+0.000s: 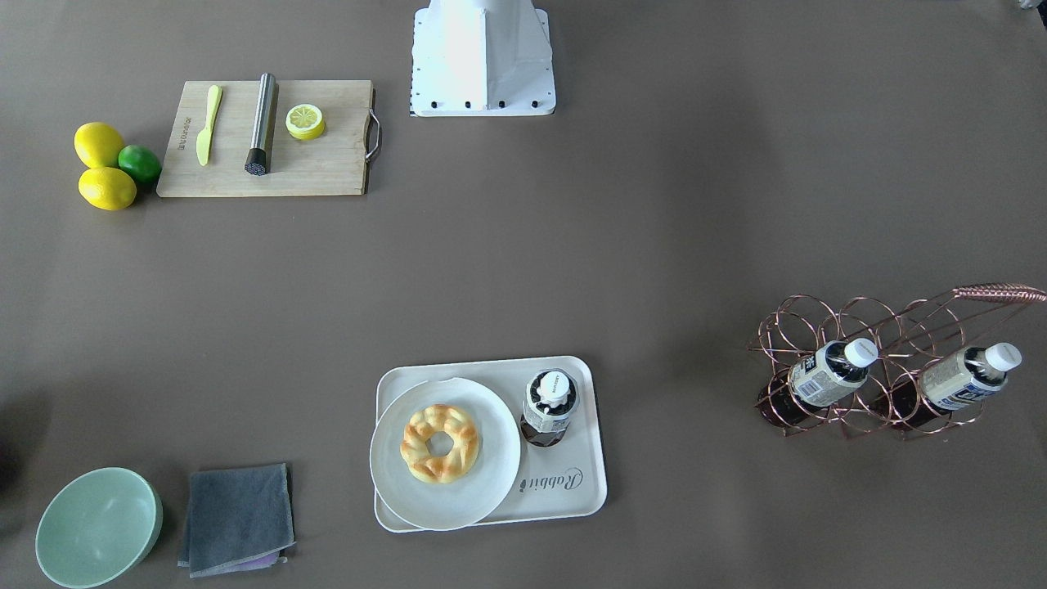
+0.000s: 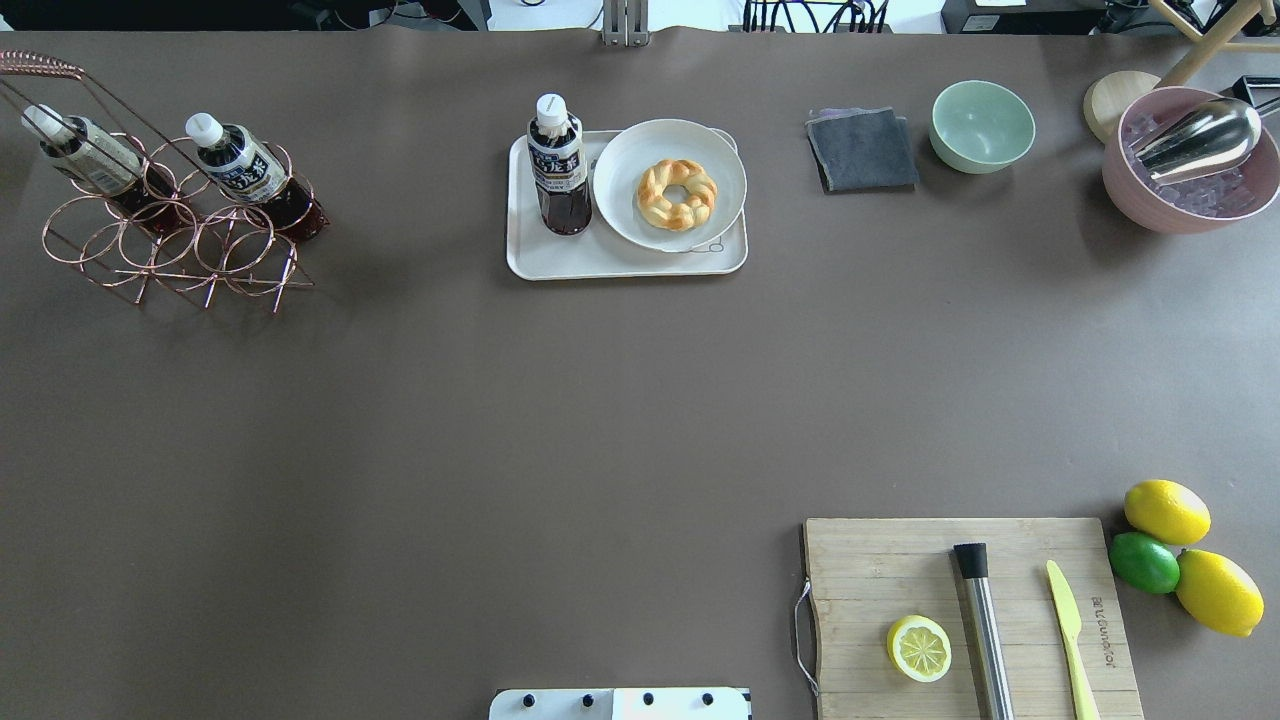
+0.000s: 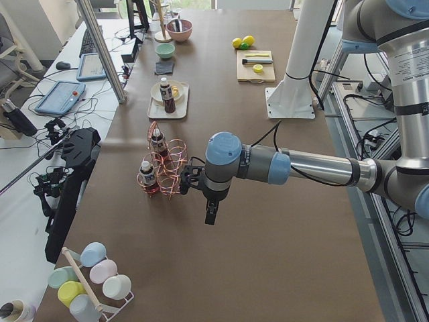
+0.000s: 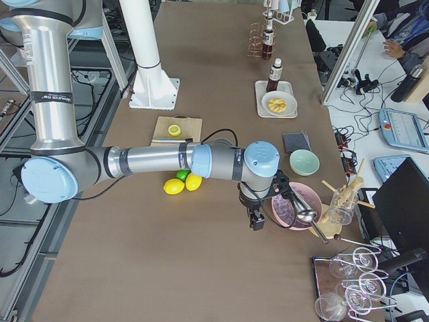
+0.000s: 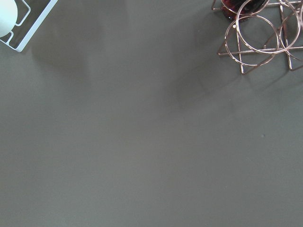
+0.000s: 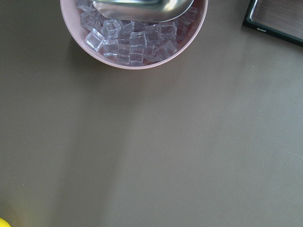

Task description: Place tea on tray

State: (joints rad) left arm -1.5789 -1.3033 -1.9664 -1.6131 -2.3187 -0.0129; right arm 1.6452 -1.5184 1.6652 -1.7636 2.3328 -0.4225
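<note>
Only front view shows tray point(image 1: 590, 458) script point(image 1: 552, 483) beside tea point(image 1: 550, 401).

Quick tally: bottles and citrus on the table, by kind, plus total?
Tea bottles: 3
Whole lemons: 2
Lime: 1
Lemon half: 1
Total: 7

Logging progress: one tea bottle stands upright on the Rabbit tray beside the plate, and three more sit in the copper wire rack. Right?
Not three: the overhead exterior view shows only two bottles in the copper wire rack. The tea bottle on the Rabbit tray is as stated.
</note>
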